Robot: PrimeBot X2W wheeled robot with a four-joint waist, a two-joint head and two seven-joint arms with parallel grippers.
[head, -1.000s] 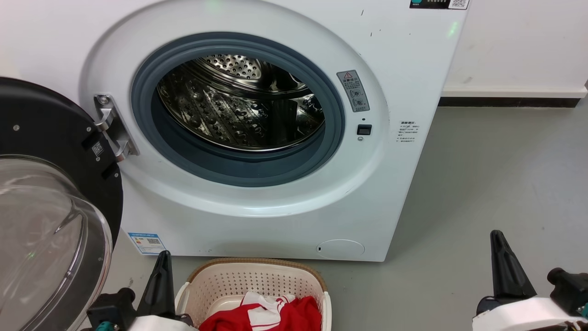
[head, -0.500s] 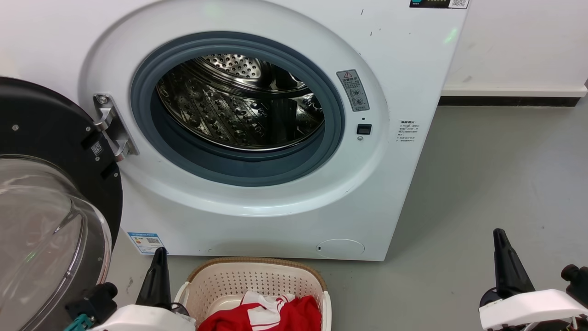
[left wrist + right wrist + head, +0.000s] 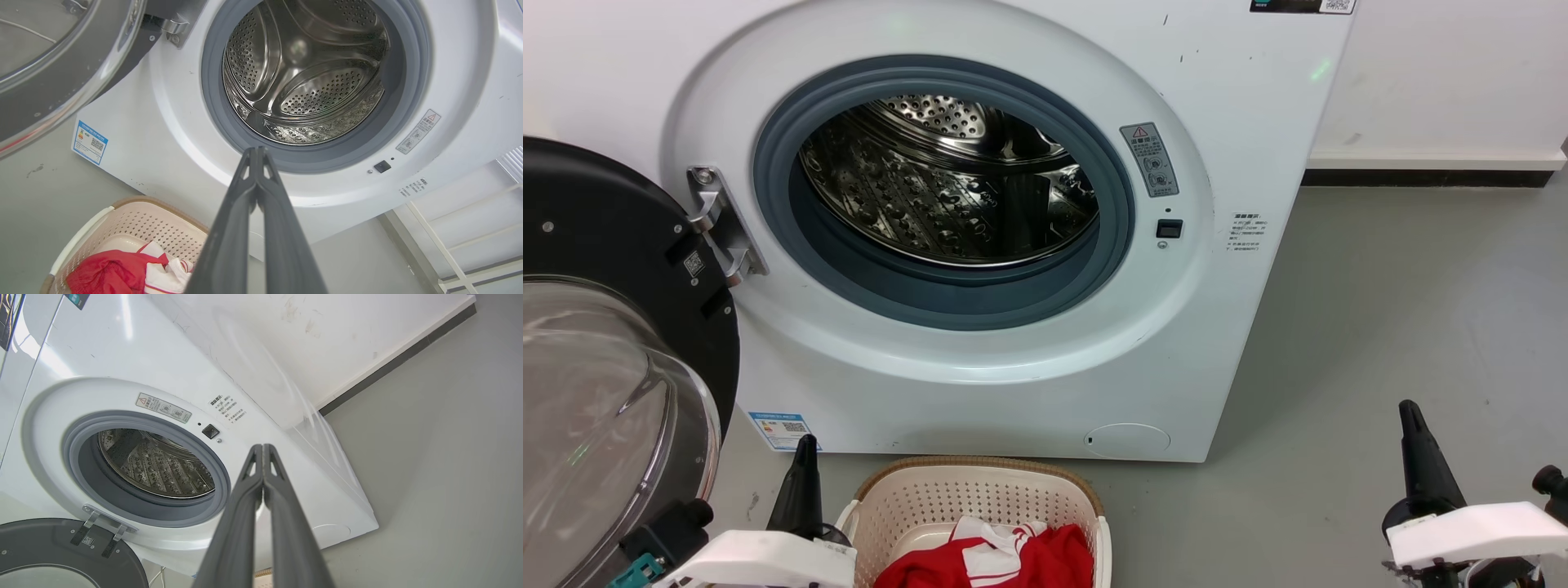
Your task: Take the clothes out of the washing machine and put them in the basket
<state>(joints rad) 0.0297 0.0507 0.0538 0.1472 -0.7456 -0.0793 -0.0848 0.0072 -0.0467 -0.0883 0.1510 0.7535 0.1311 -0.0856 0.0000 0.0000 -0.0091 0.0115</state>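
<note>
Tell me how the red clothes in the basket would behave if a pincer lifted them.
The red clothes lie crumpled in folds in the basket, so they would probably hang limp and drape rather than hold shape. The fabric looks soft and thin, so likely light. Bunched together, one piece may drag another up with it.

Red clothes (image 3: 1005,562) in basket (image 3: 968,496), btm ctr, below open washer (image 3: 947,392).

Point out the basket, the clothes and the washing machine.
basket (image 3: 980,464), head view, brown rear rim.
clothes (image 3: 1054,560), head view, red fabric.
washing machine (image 3: 947,196), head view, perforated drum wall.
</note>
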